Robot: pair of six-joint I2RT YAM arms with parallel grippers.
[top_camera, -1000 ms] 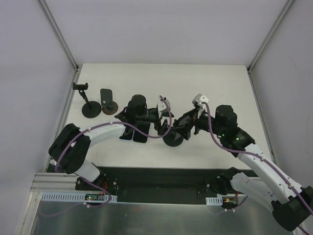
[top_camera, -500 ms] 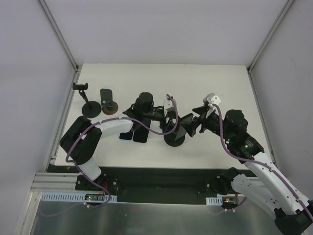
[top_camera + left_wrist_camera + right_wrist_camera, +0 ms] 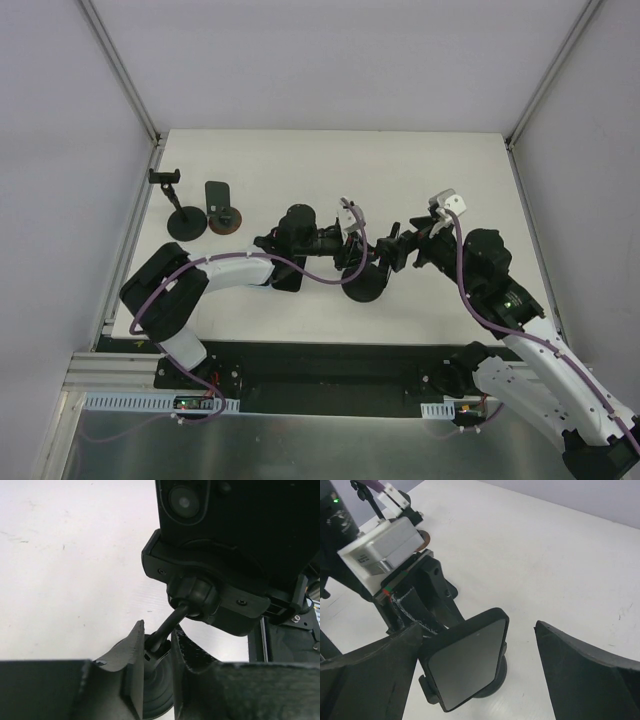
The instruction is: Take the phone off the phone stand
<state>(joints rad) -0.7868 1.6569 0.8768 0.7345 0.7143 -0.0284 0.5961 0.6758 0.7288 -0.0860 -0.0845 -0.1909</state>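
Black phone (image 3: 467,662) seated in phone stand (image 3: 210,595) cradle, tilted back, screen toward right wrist cam, mid-bench (image 3: 430,170) btwn both arms. Back of phone w/ camera lens visible from left wrist, cradle clipped across it. Left claw (image 3: 158,630) clenched high on stand's thin stem, fingers (image 3: 131,652) tight either side, just below cradle. Right claw (image 3: 479,627) released, spread wide, flanking phone: one finger well clear, other close to phone edge, contact unclear. Spare stand (image 3: 180,215) + brown-based holder (image 3: 225,215) at far-left of bench, well apart from the action.
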